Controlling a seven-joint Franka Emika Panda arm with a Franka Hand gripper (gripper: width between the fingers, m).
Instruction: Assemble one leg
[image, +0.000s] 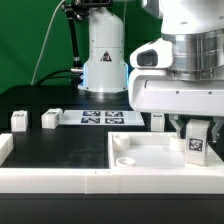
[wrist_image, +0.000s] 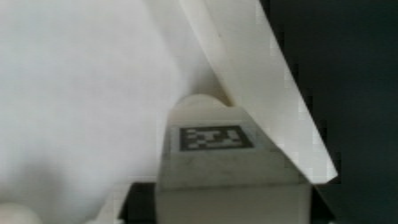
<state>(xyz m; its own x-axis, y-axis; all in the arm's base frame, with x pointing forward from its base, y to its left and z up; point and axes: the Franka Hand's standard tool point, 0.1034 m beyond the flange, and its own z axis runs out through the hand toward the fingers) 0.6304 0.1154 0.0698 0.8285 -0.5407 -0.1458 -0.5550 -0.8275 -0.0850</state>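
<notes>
"Holding what, at the exterior view's right?" asks the desk.

"One leg (image: 196, 146), a small white block standing upright with its black-and-white tag facing the camera. The Franka's gripper (image: 196, 132) is clamped on it, a finger on either side of the block."

"And where is the block?"

"Over the large flat white panel (image: 150, 148), near the corner on the exterior view's right. Whether its foot touches the panel cannot be told from either picture."

"Anything notable on the panel?"

"A round socket (image: 125, 160) shows at the corner nearer the exterior view's left, well apart from the held block."

"What does the wrist view add?"

"The same leg (wrist_image: 214, 160) seen close, tag square to the lens. It is next to the raised rim of the panel (wrist_image: 80, 90), and the dark table (wrist_image: 347, 70) lies past that rim."

"And the rest of the scene?"

"Two spare legs (image: 19, 121) (image: 50, 119) lie on the black table (image: 60, 145) toward the exterior view's left. A third spare leg (image: 157, 121) lies just behind the panel. The marker board (image: 100, 118) lies flat between them, in front of the arm's white base (image: 103, 55)."
</notes>
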